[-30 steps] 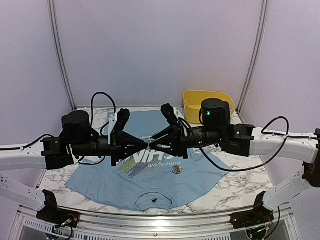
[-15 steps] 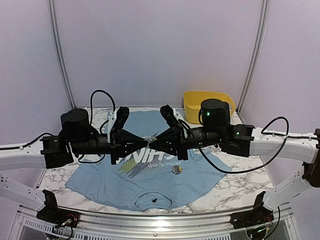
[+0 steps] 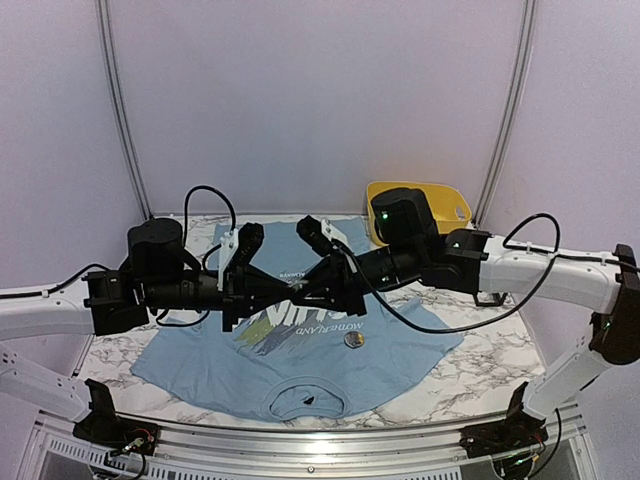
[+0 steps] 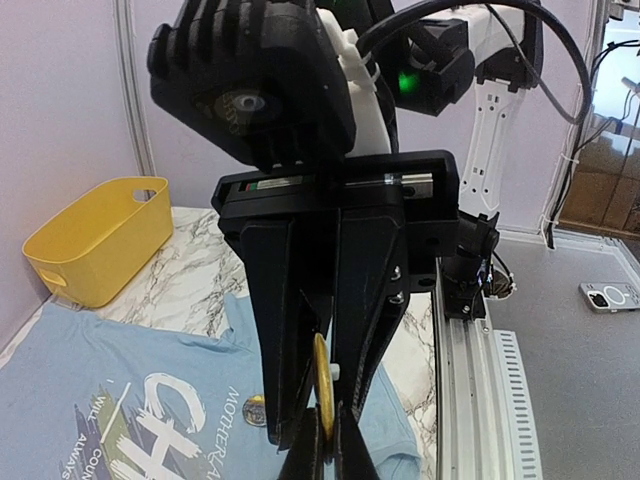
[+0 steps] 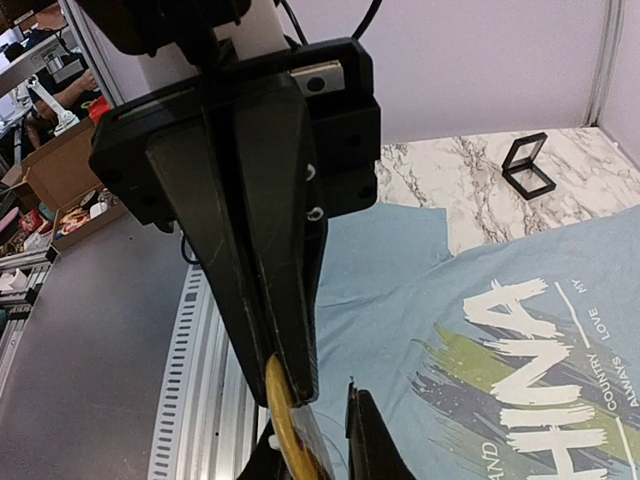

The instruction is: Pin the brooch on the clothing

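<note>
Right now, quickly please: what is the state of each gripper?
Left gripper: closed on the brooch.
Right gripper: at the brooch too; slightly open.

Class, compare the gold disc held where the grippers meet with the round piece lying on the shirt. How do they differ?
The disc stands on edge, lifted above the shirt; the round piece lies flat on the cloth. The left gripper pinches the disc; nothing touches the piece. Both are small and round.
</note>
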Controlling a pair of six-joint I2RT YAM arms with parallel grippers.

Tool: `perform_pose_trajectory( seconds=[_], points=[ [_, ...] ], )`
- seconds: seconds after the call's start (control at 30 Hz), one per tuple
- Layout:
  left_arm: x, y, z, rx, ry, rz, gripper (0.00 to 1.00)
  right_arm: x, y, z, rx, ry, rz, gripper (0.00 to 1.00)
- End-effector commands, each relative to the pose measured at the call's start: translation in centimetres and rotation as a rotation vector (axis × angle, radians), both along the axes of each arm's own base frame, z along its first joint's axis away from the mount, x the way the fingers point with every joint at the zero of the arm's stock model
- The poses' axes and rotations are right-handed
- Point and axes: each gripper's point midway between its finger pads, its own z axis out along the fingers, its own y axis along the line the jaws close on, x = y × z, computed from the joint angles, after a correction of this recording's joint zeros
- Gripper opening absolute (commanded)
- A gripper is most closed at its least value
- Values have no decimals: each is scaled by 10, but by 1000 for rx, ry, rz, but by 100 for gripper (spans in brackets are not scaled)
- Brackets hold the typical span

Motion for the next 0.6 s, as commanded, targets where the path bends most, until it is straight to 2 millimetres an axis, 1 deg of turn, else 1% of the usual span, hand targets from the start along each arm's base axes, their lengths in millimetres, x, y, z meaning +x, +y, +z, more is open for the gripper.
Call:
perform_pose_trajectory(
  seconds=[0.0,0.07,0.17,0.23,0.3,0.37,0.43,0.5,0.57],
  points=[
    [-43,-15,25,-74,-54,-214,0,21,13,8,13,-79,-42,14],
    [-40,-14,27,-77,-64,-194,0,21,13,6,7,-92,-36,19],
    [-30,-10,26,-73,-83,-127,0,16,11,5,-1,-112,-3,32],
    [-22,-7,25,-68,-95,-72,0,7,7,6,2,-122,39,42],
    [-13,-2,23,-60,-104,-17,0,-8,0,8,20,-135,103,59],
    [-5,1,23,-59,-111,29,0,-17,-8,8,33,-154,136,69],
    [-2,4,23,-59,-111,46,0,-24,-14,9,37,-160,150,75],
    [-3,5,24,-62,-108,48,0,-30,-21,14,51,-168,159,81],
    [-3,5,22,-60,-104,48,0,-31,-26,18,66,-183,144,82]
  ],
)
